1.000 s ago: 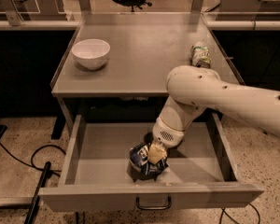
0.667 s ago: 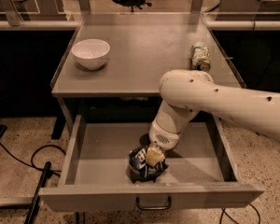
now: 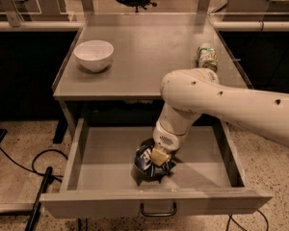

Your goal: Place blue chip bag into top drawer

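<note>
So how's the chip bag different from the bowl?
The blue chip bag is dark and crinkly; the white bowl is pale and smooth. The bag lies in the open top drawer; the bowl stands on the table. The gripper sits on the bag, not the bowl. Both are small.

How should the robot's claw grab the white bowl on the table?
Probably by the rim, coming straight down from above. The round white bowl stands upright on the grey table with its open side up, and its smooth sloping sides would likely slip out of a sideways squeeze. The claw is down in the open grey metal drawer, at the crinkly dark blue chip bag.
</note>
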### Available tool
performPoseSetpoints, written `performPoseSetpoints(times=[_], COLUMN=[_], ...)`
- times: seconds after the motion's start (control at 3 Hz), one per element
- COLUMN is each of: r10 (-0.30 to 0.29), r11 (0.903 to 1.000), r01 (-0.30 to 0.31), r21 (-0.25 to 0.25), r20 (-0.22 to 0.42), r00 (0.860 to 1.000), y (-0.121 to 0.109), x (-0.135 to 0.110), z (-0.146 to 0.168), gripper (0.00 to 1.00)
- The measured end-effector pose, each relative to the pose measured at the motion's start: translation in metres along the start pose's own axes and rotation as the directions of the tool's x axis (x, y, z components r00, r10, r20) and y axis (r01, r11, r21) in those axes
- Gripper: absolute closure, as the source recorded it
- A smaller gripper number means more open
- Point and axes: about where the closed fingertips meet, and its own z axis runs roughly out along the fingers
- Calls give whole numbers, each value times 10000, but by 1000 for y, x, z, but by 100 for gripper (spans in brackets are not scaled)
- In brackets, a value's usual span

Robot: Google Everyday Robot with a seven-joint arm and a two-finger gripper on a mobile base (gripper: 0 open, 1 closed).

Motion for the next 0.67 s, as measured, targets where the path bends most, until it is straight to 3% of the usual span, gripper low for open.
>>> performPoseSetpoints(times=[0.33, 0.67], r10=[-135, -134], r11=[9957, 9956], r01=[132, 131], r21=[918, 924], r20=[31, 30], r00=[9999, 9999], y=[-18, -18], x=[-7, -8], z=[-31, -31], gripper=[100, 100])
